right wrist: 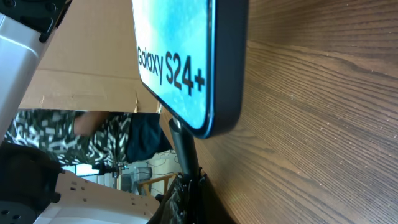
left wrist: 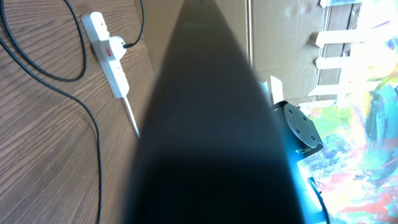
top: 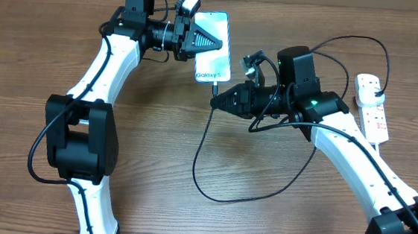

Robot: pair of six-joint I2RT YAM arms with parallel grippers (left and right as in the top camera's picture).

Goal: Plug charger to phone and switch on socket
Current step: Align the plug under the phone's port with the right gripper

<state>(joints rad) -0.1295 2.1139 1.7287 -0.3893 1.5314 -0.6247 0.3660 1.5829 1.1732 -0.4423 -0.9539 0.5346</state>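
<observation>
The phone [top: 214,49] is held up in the air at the back centre, its teal screen showing "Galaxy" text. My left gripper [top: 209,41] is shut, and its fingers hold the phone. In the left wrist view the phone [left wrist: 211,124], seen edge-on, fills the middle as a dark blur. My right gripper [top: 224,99] is shut on the charger's connector [top: 215,90], which is at the phone's bottom edge. In the right wrist view the connector [right wrist: 181,142] meets the phone [right wrist: 180,56] at its port, with the gripper [right wrist: 186,186] below. The black cable [top: 203,173] loops toward the socket [top: 373,107] at the right, where the plug [top: 379,96] sits.
The socket also shows in the left wrist view [left wrist: 111,55] with the black cable [left wrist: 93,124] curving past it. The cable's loop lies on the wood table between the two arms. The right arm crosses in front of the socket.
</observation>
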